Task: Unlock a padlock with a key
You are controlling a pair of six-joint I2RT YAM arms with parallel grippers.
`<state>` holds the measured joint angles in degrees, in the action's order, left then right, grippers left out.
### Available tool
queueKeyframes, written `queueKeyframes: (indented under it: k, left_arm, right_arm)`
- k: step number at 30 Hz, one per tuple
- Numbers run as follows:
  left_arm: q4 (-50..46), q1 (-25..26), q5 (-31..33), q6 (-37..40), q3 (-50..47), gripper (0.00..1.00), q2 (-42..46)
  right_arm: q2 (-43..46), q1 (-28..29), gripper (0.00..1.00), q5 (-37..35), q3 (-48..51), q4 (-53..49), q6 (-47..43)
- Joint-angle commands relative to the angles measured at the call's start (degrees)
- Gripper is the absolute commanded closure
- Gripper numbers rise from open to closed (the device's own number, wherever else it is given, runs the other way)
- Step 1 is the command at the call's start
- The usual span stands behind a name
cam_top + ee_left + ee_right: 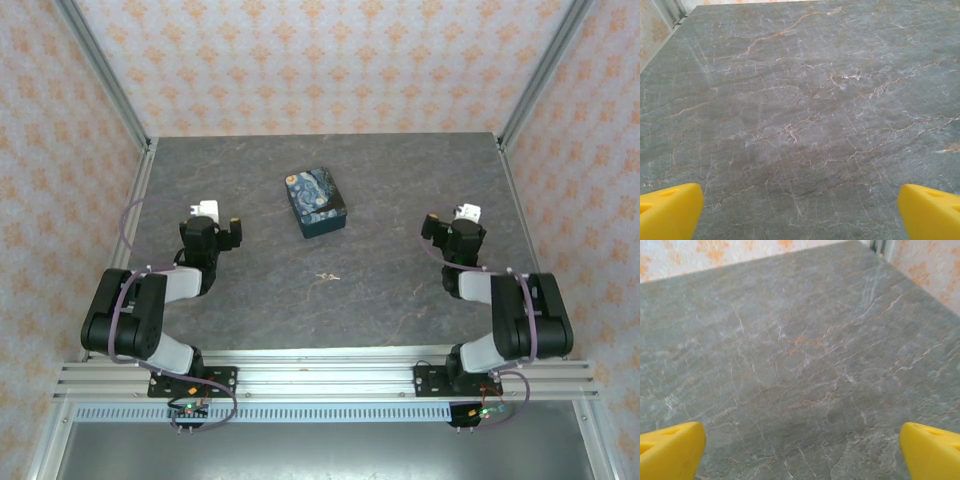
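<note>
Top external view: a dark grey, stone-veined table (400,190) sits inside pale wall panels (320,60) printed with orange motifs. The key (327,276) lies flat on the bare surface near the middle of the table, roughly midway between the two arms and apart from both. It is tiny and pale, and too small here to tell its ring from its blade. Farther back, slightly left of the key and well apart from it, stands a dark-blue swirl-patterned box (316,202), turned at an angle to the table edges. The left arm (135,315) is folded over the left side of the table and the right arm (520,315) over the right side. Both wrists point away from the near aluminium rail (320,378) where the bases are bolted.

Left wrist view: the left gripper (800,215) is spread wide, with one yellow fingertip (670,212) in the lower left corner and the other in the lower right. Between them is bare veined stone, and nothing is held or touched.

Right wrist view: the right gripper (801,452) stands just as wide, its yellow fingertips (671,450) at the two bottom corners with bare table between them. It grips nothing. The patterned wall runs along the far edge of the table.
</note>
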<state>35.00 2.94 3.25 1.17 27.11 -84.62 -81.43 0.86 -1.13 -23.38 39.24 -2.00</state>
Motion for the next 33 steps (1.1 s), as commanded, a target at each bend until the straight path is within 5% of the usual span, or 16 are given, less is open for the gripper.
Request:
queueKeyframes:
  k: [1, 6, 12, 17, 23, 27, 33]
  left_arm:
    - [-10.5, -0.5, -1.4, 0.6, 5.7, 0.00, 4.0]
    - [-23.1, -0.5, -3.4, -3.0, 13.1, 0.00, 6.6]
    - [-36.8, -0.3, -4.4, -15.4, 25.6, 0.00, 4.2]
    - [-50.0, 0.4, -6.8, -24.5, 40.2, 0.00, -5.0]
    - [-57.6, 2.9, -8.1, -29.6, 55.7, 0.00, -18.9]
    - [-62.1, 5.8, -9.4, -31.5, 67.3, 0.00, -29.7]
    - [-64.8, 10.4, -10.6, -34.9, 80.0, 0.00, -39.9]
  right_arm:
    - [8.1, 0.2, 0.01, -2.5, -3.4, -11.5, 3.4]
    - [15.9, -0.4, 0.01, -3.0, -6.5, -23.4, 23.7]
    - [18.1, -0.5, 0.00, 13.7, -6.5, -19.8, 31.6]
    - [7.9, -0.1, 0.01, 25.5, -15.6, -27.4, 34.7]
    - [-2.5, 5.3, 0.01, 21.9, -26.7, -38.1, 33.2]
    - [-10.7, 6.1, 0.01, 32.8, -31.4, -36.0, 36.3]
    - [-18.4, 8.2, 0.01, 37.9, -36.5, -34.6, 40.3]
